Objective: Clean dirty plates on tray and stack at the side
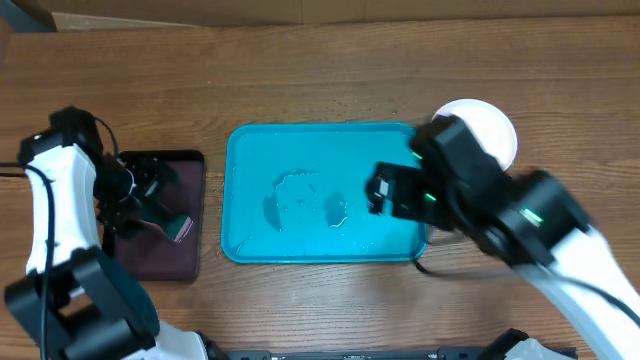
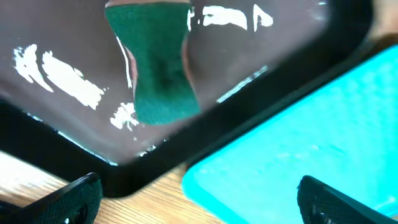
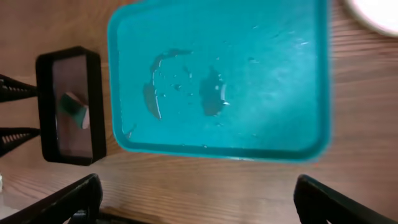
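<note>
Plates (image 1: pixel 488 128) sit stacked beside the empty teal tray (image 1: pixel 240 200), so both wide, empty hands should lift clear, leaving the green sponge (image 1: pixel 180 228) lying.

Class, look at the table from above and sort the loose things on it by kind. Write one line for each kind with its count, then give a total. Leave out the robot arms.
Trays: 2, the teal tray and the dark tray
Plates showing: 1, a white plate beside the teal tray, partly hidden by the right arm
Sponges: 1, a green sponge in the dark tray
Total: 4
</note>
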Action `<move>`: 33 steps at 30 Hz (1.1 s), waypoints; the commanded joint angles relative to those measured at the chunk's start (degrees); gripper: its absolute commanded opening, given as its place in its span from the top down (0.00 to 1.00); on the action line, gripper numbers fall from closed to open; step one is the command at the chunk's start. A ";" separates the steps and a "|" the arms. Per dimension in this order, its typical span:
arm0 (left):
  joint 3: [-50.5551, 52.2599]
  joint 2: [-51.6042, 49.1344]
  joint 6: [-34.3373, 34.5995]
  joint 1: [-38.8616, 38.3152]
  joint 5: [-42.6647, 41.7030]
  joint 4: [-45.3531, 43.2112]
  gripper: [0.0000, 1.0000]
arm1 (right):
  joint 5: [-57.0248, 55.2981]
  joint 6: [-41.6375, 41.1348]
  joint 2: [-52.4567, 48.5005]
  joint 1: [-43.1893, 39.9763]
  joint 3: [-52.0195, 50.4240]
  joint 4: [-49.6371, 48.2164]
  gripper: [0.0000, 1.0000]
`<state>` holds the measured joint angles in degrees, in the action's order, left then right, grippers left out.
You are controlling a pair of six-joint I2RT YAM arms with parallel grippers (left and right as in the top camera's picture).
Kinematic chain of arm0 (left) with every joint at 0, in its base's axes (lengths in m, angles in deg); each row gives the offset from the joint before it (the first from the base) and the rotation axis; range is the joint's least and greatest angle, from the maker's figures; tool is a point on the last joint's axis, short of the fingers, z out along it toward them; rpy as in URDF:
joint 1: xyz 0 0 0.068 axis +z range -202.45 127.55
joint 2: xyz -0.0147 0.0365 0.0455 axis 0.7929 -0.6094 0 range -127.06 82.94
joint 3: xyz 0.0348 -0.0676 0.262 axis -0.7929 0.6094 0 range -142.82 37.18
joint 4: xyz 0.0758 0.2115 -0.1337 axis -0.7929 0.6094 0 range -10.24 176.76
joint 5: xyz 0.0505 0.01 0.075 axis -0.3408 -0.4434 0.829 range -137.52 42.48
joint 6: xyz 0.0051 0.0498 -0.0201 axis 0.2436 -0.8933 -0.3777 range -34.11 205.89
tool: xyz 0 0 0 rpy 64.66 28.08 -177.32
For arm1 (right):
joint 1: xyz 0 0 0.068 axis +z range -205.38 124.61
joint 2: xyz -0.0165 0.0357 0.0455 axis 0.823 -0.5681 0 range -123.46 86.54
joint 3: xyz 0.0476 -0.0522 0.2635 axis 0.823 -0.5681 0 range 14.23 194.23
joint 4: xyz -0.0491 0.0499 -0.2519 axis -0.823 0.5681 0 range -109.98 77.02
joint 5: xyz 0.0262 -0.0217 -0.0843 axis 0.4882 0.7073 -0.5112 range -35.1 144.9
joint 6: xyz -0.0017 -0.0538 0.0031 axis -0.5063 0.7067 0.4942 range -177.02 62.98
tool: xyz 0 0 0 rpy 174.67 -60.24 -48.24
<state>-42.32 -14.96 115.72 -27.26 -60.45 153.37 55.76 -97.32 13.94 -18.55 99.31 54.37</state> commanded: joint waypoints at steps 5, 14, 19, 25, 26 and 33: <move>-1.44 19.17 -2.60 -1.22 -1.77 2.67 0.00 | -4.83 -0.26 13.79 0.24 0.72 10.67 0.00; 5.51 42.40 -2.43 -10.10 -0.59 5.44 0.00 | -4.20 2.27 23.93 0.22 0.55 22.71 0.00; 5.97 47.50 -2.43 -10.69 -0.52 6.32 0.00 | -4.22 2.38 24.63 0.22 0.55 22.69 0.00; 5.97 47.93 -2.43 -10.69 -0.52 6.32 0.00 | -4.22 2.38 24.63 0.22 0.55 22.69 0.00; 5.97 47.93 -2.43 -10.69 -0.52 6.32 0.00 | -4.22 2.38 24.63 0.22 0.55 22.69 0.00; 5.97 47.71 -2.43 -10.69 -0.52 6.29 0.00 | -4.22 2.38 24.63 0.22 0.55 22.67 0.00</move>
<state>-36.99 32.68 114.19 -37.76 -61.24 159.90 51.72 -95.59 38.60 -18.55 99.40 77.30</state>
